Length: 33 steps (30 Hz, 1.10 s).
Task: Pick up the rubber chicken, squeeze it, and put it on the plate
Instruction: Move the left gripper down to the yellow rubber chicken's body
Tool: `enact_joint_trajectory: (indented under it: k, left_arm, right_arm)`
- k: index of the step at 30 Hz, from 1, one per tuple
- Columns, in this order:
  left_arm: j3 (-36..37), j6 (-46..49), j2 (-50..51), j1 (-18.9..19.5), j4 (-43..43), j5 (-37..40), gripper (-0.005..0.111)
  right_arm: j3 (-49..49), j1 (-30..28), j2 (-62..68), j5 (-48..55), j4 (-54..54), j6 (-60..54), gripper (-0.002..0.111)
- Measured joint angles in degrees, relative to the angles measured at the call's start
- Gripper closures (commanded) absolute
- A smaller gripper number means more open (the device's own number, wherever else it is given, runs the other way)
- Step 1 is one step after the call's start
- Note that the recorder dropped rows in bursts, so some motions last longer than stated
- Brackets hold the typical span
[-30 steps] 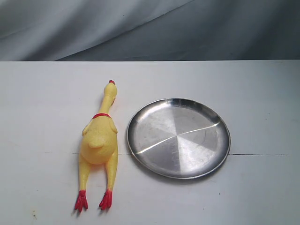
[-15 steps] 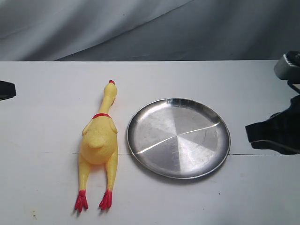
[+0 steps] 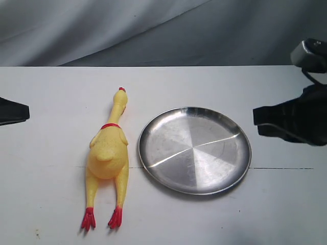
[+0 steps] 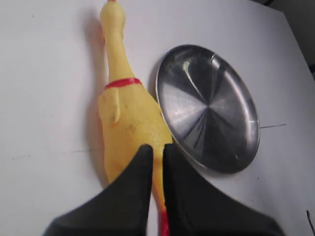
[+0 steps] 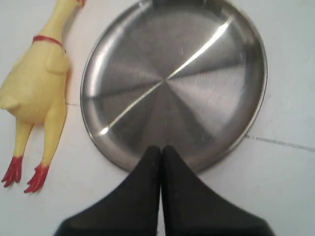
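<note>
The rubber chicken (image 3: 107, 150) lies flat on the white table, head toward the far side and red feet toward the near edge. Just to its right sits the steel plate (image 3: 194, 150) with nothing on it, a small gap between the two. My left gripper (image 3: 25, 111) pokes in at the left edge, well away from the chicken. In the left wrist view its fingertips (image 4: 157, 148) stand almost together above the chicken (image 4: 130, 118), holding nothing. My right gripper (image 3: 255, 122) hangs right of the plate; its tips (image 5: 161, 149) are pressed together.
A grey cloth (image 3: 163, 30) hangs behind the table's far edge. A thin dark seam (image 3: 281, 168) crosses the white tabletop (image 3: 46, 153) under the plate and chicken.
Both arms have come into the exterior view: the left tip entered at the left edge, and the right gripper has moved in from the right edge toward the plate. Chicken and plate have not moved.
</note>
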Motion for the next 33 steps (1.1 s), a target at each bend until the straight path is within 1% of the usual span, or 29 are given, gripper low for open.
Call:
enact_joint_trajectory:
  k: [1,3,5,9,11,12,14,16,18,19,20,33]
  left_arm:
    - [0.0,-0.8,0.3,-0.5,1.3,0.1,0.09]
    - [0.0,-2.6,0.8,-2.7,3.8,-1.0,0.09]
    - [0.0,-5.6,1.0,-6.6,6.5,-3.5,0.09]
    - [-0.2,-15.2,1.2,-15.9,14.2,-9.9,0.088]
    - [-0.2,-21.3,1.9,-20.5,19.3,-12.1,0.082]
    - [-0.2,-23.7,2.3,-22.2,21.3,-12.6,0.076]
    - [-0.2,-29.6,3.7,-25.6,25.8,-12.9,0.063]
    - [-0.2,-33.4,5.4,-27.9,29.2,-12.9,0.046]
    - [-0.2,-35.6,7.5,-29.1,30.8,-13.4,0.033]
    - [-0.2,-36.3,8.5,-29.3,31.2,-13.7,0.03]
    - [-0.2,-36.8,9.6,-29.4,31.4,-14.1,0.028]
    - [-0.2,-36.8,21.3,-30.1,31.4,-15.7,0.03]
  right_arm:
    - [-0.6,0.0,0.0,-0.4,0.0,-1.0,0.108]
    - [-2.2,0.0,0.0,-1.1,0.0,-3.0,0.108]
    - [-3.8,0.0,0.0,-1.4,0.0,-4.1,0.108]
    - [-6.2,0.0,0.0,-1.2,0.0,-4.9,0.108]
    - [-6.7,0.0,0.0,-0.5,0.0,-5.0,0.108]
    - [-6.9,0.0,0.0,-0.1,0.0,-5.0,0.108]
    - [-6.8,0.0,0.0,0.8,0.0,-5.0,0.108]
    - [-6.8,0.0,0.0,1.2,0.0,-5.0,0.108]
    - [-6.8,0.0,0.0,1.3,0.0,-5.0,0.108]
    - [-6.8,0.0,0.0,1.4,0.0,-5.0,0.108]
    - [-6.8,0.0,0.0,1.4,0.0,-5.0,0.108]
    - [-6.8,0.0,0.0,2.0,0.0,-5.0,0.108]
